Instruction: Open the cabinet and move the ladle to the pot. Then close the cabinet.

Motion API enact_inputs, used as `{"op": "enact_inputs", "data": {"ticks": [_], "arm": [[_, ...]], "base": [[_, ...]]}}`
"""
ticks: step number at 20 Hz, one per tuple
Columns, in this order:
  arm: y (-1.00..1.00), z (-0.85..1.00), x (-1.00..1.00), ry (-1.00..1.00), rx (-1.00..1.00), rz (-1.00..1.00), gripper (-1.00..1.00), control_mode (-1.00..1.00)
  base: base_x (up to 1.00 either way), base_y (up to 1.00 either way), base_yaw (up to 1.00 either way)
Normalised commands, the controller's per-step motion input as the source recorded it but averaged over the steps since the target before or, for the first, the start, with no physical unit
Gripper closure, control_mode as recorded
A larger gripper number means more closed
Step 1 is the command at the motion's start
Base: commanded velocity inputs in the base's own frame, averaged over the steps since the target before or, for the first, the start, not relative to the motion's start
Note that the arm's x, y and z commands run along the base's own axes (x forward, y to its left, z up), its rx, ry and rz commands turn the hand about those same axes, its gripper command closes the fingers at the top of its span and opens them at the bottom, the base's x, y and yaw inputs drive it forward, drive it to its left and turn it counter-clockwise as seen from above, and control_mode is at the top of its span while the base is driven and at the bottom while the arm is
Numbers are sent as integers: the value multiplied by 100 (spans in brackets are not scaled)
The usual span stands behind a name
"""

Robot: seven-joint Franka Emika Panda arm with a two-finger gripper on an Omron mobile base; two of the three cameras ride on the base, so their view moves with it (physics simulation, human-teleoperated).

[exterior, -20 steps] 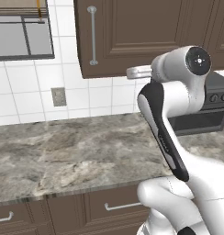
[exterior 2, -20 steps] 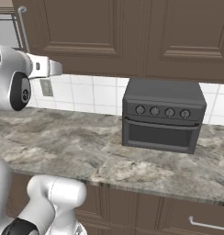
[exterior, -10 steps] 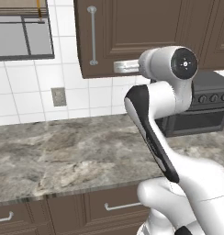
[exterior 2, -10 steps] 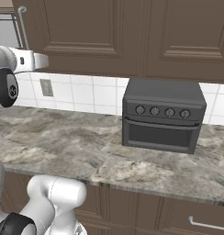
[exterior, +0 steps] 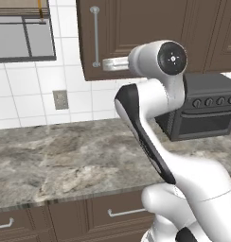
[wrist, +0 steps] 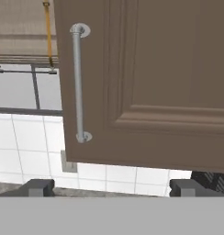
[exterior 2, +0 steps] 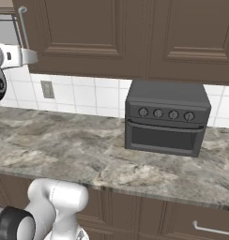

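The cabinet point(exterior: 136, 33) is a dark brown wall unit, and its raised-panel door point(wrist: 155, 82) is shut. Its long vertical silver bar handle point(wrist: 78, 82) runs down the door's left edge. My gripper point(wrist: 113, 188) is open and holds nothing. It faces the door's lower part, just right of the handle point(exterior: 94, 37) and a short way off it. From the right base view the gripper point(exterior 2: 32, 57) sits level with the cabinet's bottom edge, below the handle point(exterior 2: 23, 26). The ladle and the pot are out of view.
A dark grey toaster oven point(exterior: 207, 108) point(exterior 2: 165, 117) stands on the marble counter point(exterior: 65, 156) to the right of my arm. A window point(exterior: 22, 33) with a blind is left of the cabinet, a wall outlet point(exterior: 60, 99) below it. Drawers with short handles point(exterior: 122, 212) run under the counter.
My hand has swung left and slightly up, closer to the cabinet's bar handle. The jaws stay open. The base and the scene have not shifted.
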Motion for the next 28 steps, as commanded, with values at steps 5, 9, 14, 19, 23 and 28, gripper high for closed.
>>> {"op": "enact_inputs", "data": {"ticks": [5,9,14,19,23,28], "arm": [[30,0,18,8,0,0,-100,-100],[30,0,46,15,0,0,-100,-100],[0,0,39,11,0,0,-100,-100],[0,0,36,7,0,0,-100,-100],[8,0,33,1,0,0,-100,-100],[8,0,37,-1,0,0,-100,-100]], "base": [[0,0,0],[0,0,0],[0,0,0],[0,0,0],[0,0,0],[0,0,0]]}}
